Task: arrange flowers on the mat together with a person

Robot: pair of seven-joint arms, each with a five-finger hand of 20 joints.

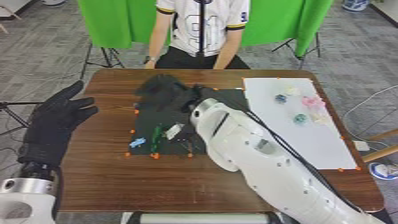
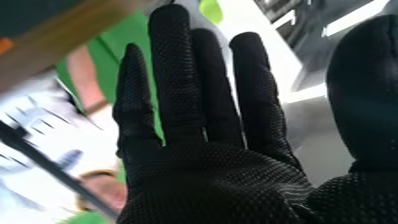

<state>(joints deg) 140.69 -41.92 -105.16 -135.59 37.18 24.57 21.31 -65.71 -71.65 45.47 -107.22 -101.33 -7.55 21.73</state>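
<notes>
Over the far left part of the dark mat (image 1: pixel 149 120), right hand (image 1: pixel 162 92); in right wrist view, fingers (image 2: pixel 173 75) straight, well extended, thumb standing off to one side, nothing held. Right arm (image 1: pixel 258 155) slants across the mat's right side. By the left edge of the bench (image 1: pixel 107 185), left hand (image 1: pixel 60 112) raised, fingers loosely extended, thumb apart, nothing held. On the dark mat, nearer the robot: light-blue flower (image 1: pixel 137 142) at the left corner, green stem (image 1: pixel 156 136) just beside it. On the white sheet (image 1: pixel 311 147), bench's right side: blue flower (image 1: pixel 281 98), pink flower (image 1: pixel 313 102), pale green flower (image 1: pixel 299 118) and cream flower (image 1: pixel 291 90), loosely grouped towards the far half. Small orange markers (image 1: pixel 155 155) along the dark mat's border.
</notes>
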